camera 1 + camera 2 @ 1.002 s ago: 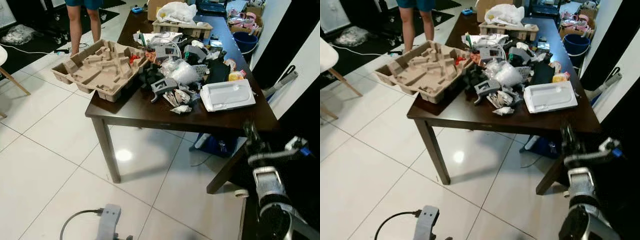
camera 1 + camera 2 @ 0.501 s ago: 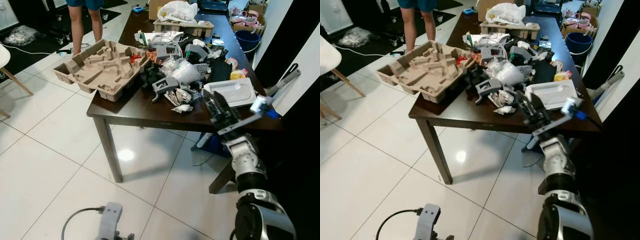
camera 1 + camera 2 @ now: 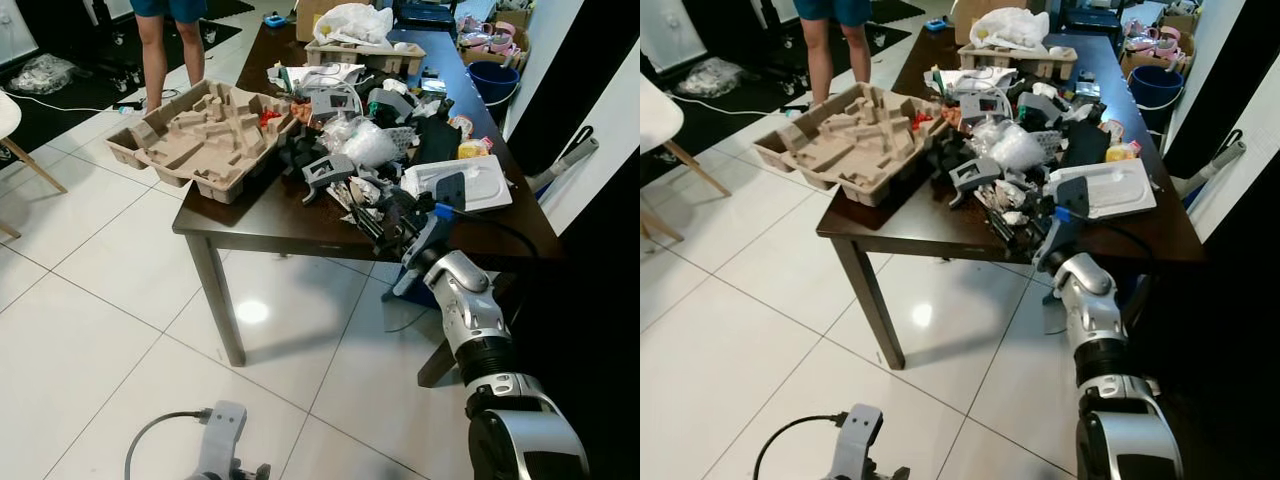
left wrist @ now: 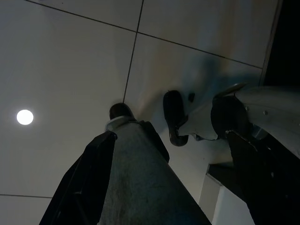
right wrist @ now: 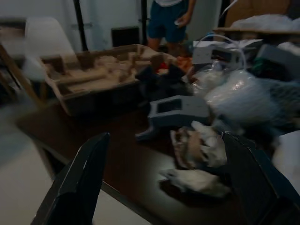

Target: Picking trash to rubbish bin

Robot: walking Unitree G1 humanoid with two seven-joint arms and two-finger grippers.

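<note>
Now right gripper (image 3: 372,214) at near table (image 3: 260,222) edge, fingers (image 5: 84,178) spread wide, holding nothing. Crumpled paper wad (image 5: 196,180) lies just ahead, beside grey block (image 5: 176,111). We judge wad light, soft, crushable; pinch across middle. Left gripper (image 4: 136,183) hangs idle over floor; we cannot tell its state.

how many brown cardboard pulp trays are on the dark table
2: a big pulp tray overhanging the table's near-left corner, and a smaller tray under a white bag at the far end. The clutter may hide more.

Right hand (image 3: 385,222) forward, fingers apart.
</note>
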